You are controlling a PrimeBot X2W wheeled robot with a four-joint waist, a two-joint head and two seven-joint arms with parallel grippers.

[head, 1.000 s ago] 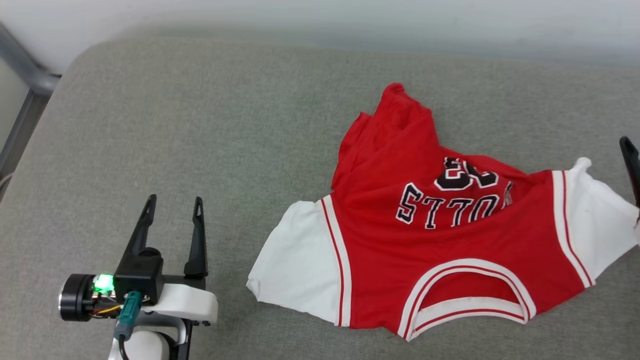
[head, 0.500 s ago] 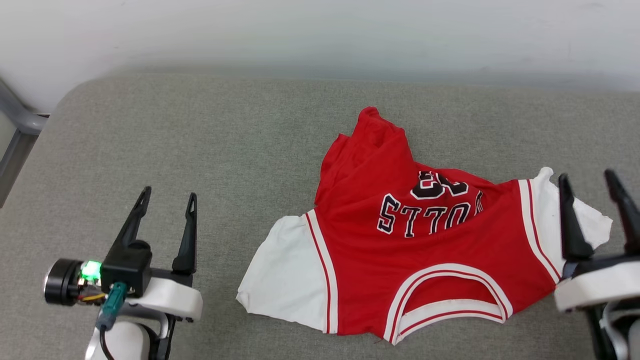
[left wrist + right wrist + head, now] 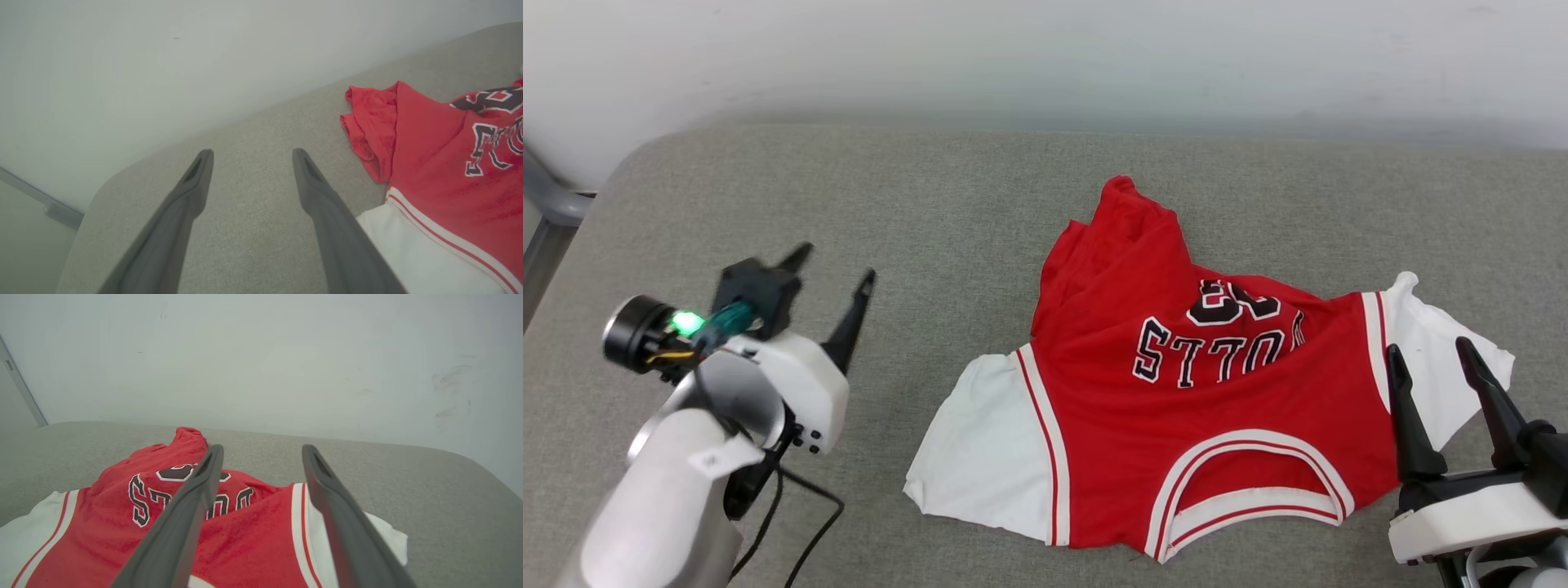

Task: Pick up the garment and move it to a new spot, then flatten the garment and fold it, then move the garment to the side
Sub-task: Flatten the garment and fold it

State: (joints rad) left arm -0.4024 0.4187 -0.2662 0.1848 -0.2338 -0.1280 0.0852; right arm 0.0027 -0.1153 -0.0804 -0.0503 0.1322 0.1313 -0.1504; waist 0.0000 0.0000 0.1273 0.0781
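Since half a second ago the left gripper [image 3: 836,265] has lifted off its low rest and swung inward, fingers now slanting toward the shirt. The right gripper [image 3: 1427,349] has dropped a little lower in the head view.

The grey upholstered cushion [image 3: 947,204] spans the whole work area against a pale wall. The red Bulls jersey [image 3: 1217,408] lies on its right half, crumpled. Its collar is toward the robot, the lettering reads upside down, and the hem is bunched into a peak at the far side. The jersey's long axis runs sleeve to sleeve, across the robot's front.

The right gripper is the nearer one. Its spread, empty fingers stand over the right white sleeve [image 3: 1429,343], and the right wrist view looks straight along them over the jersey's red body, with the sleeve's striped trim beside the right finger. The tips do not touch the cloth; they hover well above it.

The left gripper, also spread and holding nothing, is well apart from the left sleeve [image 3: 980,441]. The jersey lies off to its right, so I judge it must travel inward and down for a two-handed pick-up.
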